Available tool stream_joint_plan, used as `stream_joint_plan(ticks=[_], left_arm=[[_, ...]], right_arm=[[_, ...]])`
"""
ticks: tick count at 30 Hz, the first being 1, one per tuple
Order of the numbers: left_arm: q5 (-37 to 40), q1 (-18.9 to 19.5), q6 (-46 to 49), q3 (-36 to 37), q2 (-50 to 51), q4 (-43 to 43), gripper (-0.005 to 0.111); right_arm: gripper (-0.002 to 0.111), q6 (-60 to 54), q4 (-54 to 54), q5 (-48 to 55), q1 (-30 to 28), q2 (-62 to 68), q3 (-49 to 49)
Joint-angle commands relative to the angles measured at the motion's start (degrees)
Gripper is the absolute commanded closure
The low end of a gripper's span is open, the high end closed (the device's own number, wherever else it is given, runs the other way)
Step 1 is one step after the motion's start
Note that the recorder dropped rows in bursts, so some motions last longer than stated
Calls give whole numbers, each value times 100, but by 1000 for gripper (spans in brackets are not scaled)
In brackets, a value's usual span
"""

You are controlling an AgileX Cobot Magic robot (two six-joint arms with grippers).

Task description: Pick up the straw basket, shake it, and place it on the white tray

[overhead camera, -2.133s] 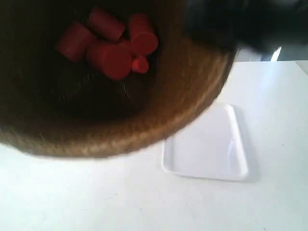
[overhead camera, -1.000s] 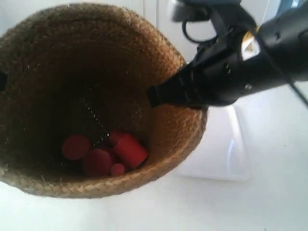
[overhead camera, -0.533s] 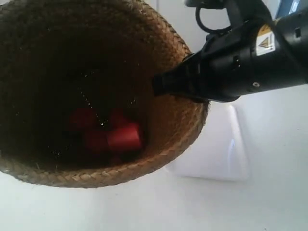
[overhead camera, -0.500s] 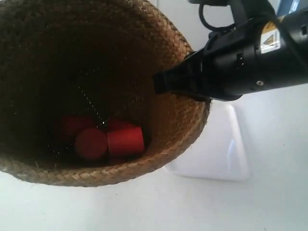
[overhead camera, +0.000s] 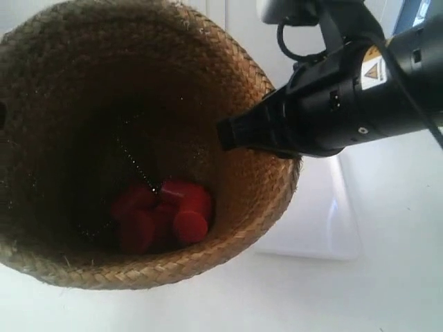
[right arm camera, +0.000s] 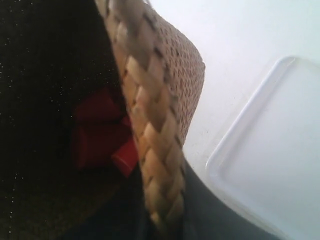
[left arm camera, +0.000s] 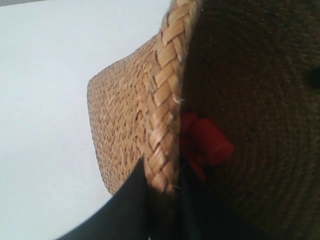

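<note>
The straw basket (overhead camera: 256, 187) hangs in the air close to the exterior camera, tilted, with several red cylinders (overhead camera: 163, 214) heaped in its dark bottom. My left gripper (left arm camera: 162, 200) is shut on the basket's braided rim (left arm camera: 167, 100), one finger outside and one inside. My right gripper (right arm camera: 162, 215) is shut on the opposite rim (right arm camera: 150, 130) in the same way; it is the black arm (overhead camera: 332, 104) at the exterior view's right. The white tray (overhead camera: 318, 214) lies flat on the table, partly hidden behind the basket, and the white tray (right arm camera: 270, 160) also shows beside the right gripper.
A white table (overhead camera: 387, 297) lies under everything. The red cylinders (left arm camera: 205, 142) show inside the basket in the left wrist view, and the red cylinders (right arm camera: 100, 135) in the right wrist view.
The basket has been swinging and tilting in the air; the red cylinders have rolled about its bottom and now bunch lower right. Both grippers have kept hold of the rim.
</note>
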Motion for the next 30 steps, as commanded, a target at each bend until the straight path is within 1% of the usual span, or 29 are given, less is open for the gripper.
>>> stream_joint_plan(ticks=[1, 7, 9, 11, 14, 16, 17, 18, 19, 20, 21, 22, 23, 24, 25, 26, 30], left_arm=[[8, 2, 100, 179, -83, -97, 107], [-172, 2, 116, 190, -83, -97, 107], [-241, 2, 211, 123, -83, -97, 107], [-84, 2, 287, -246, -156, -45, 107], [33, 2, 264, -1194, -325, -43, 107], [164, 2, 21, -1779, -380, -42, 107], [237, 2, 32, -1764, -380, 3, 107], [193, -11, 239, -1370, -319, 201, 107], [-55, 0, -21, -776, -139, 286, 107], [-141, 11, -549, -376, 77, 286, 107], [-121, 11, -633, -236, 177, 353, 107], [-76, 11, -434, -194, 172, 252, 107], [-45, 11, -43, -194, 146, -176, 107], [-74, 11, 199, -221, 105, -473, 107], [-188, 11, 164, -266, 80, -377, 107], [-196, 11, -105, -356, 80, 48, 107], [83, 11, -156, -354, 80, 42, 107]], right_arm=[[108, -159, -149, -2, -24, 41, 291], [108, -159, -149, -295, -24, 41, 515], [108, -159, -149, -330, -24, 29, 427], [108, -228, -103, 141, -24, -155, -6], [108, -466, 165, 761, -2, -618, -951], [108, -466, 322, 761, -2, -950, -1326], [108, -475, 195, 496, 12, -1036, -1190], [108, -392, -214, 161, 12, -924, -740], [108, -58, -584, 80, -32, -596, -294], [108, 447, -710, 284, -148, -278, -125], [108, 492, -695, 448, -201, -153, -124], [108, 253, -597, 485, -212, -139, -124], [108, -94, -303, 331, -159, -139, -124], [108, -192, -127, 247, -118, -193, -124], [108, -174, -143, 184, -118, -218, -124], [108, -164, -159, 131, -118, -273, -124], [108, -164, -162, 253, -118, -219, -124]])
